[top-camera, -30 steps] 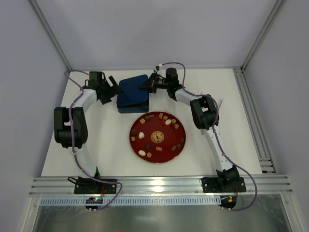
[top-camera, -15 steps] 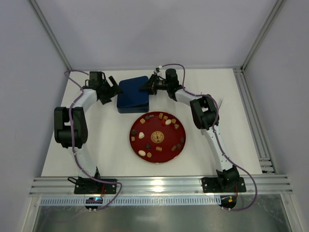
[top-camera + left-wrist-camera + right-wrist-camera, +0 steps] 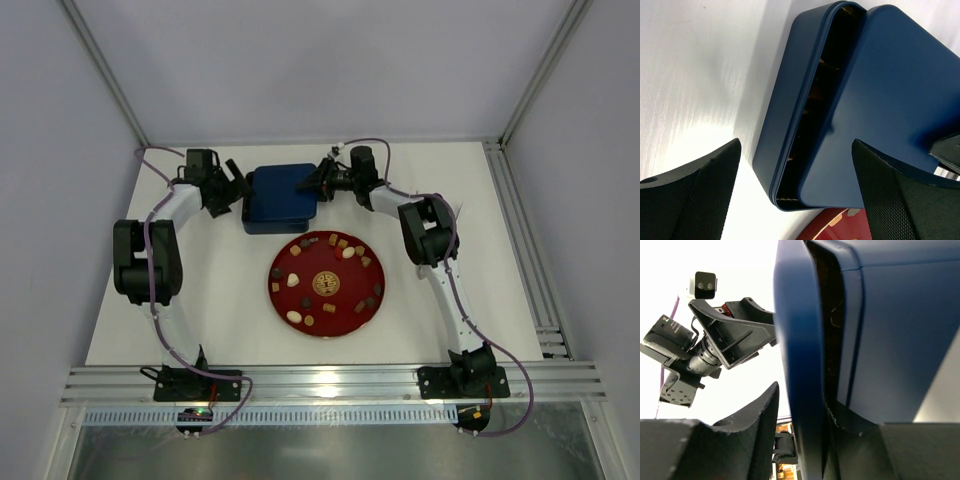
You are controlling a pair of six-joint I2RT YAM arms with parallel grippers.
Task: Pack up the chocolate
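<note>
From above, my left gripper (image 3: pixel 238 190) stands spread at one side of the blue tin (image 3: pixel 280 205) and my right gripper (image 3: pixel 318 182) at the opposite side. The chocolate (image 3: pixel 348 253) lies on the red plate (image 3: pixel 345 326), in front of both grippers, toward my bases. Left wrist: the lid (image 3: pixel 890 100) sits ajar ahead of my parted fingers. Right wrist: my fingers are opening around the lid's rim.

Chocolate (image 3: pixel 348 253) on plate (image 3: pixel 350 283), tin (image 3: pixel 278 200) behind.
</note>
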